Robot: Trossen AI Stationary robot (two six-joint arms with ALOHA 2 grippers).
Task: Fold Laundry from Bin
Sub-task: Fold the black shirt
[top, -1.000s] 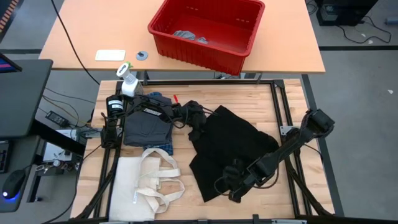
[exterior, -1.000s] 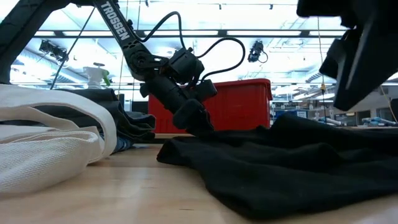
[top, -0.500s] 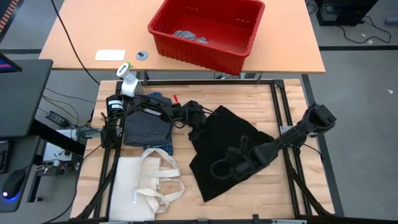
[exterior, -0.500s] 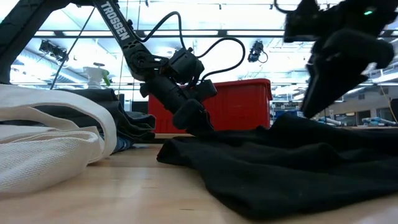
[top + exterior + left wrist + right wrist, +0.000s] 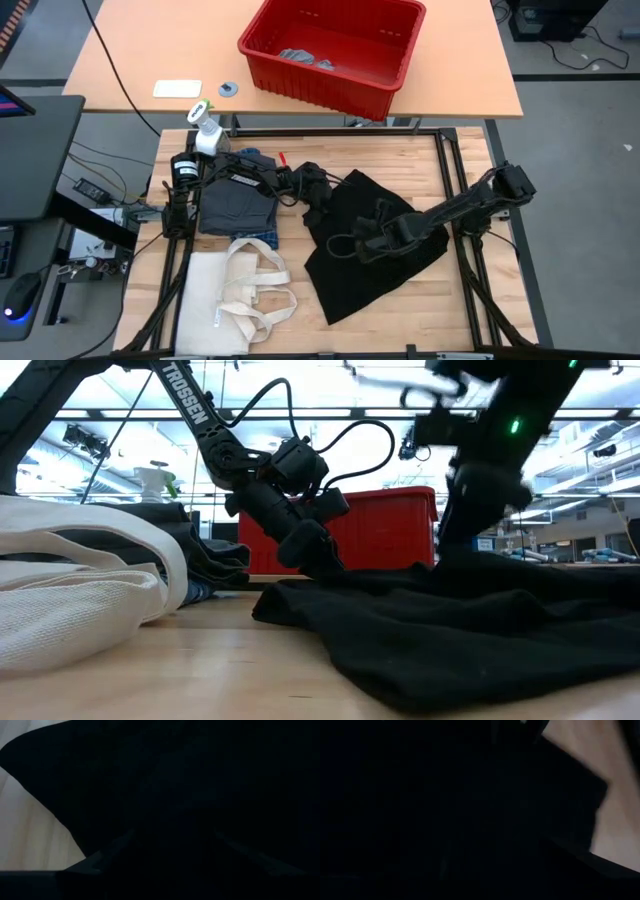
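A large black piece (image 5: 350, 285) of laundry lies spread on the wooden table, wrinkled at its far left corner. My left gripper (image 5: 318, 205) slants down at that corner (image 5: 312, 560); its fingers stand apart in the left wrist view, with black cloth (image 5: 200, 780) in front of them. My right gripper (image 5: 350, 245) is over the middle of the black piece, blurred in the low view (image 5: 455, 545). A folded dark grey piece (image 5: 235, 208) lies at the left on a blue plaid one (image 5: 262, 237). The red bin (image 5: 400, 75) stands on the far table and holds light grey pieces (image 5: 300, 55). My left gripper reaches the black piece's far left corner (image 5: 330, 572), slanting down from the table's left. Its fingertips stand right at the cloth. I cannot tell whether they touch it, since dark cloth and dark fingers merge.
A cream tote bag (image 5: 235, 295) with long handles lies at the near left. A spray bottle (image 5: 205, 128) stands at the far left corner. A white card (image 5: 177, 88) and a small disc (image 5: 228, 89) lie beside the bin. Bare wood (image 5: 420, 310) shows at the near right.
My right gripper has swung from the black piece's near edge toward the far and left, to above its middle, turning as it went. The black piece lies much as before. My left gripper has kept still.
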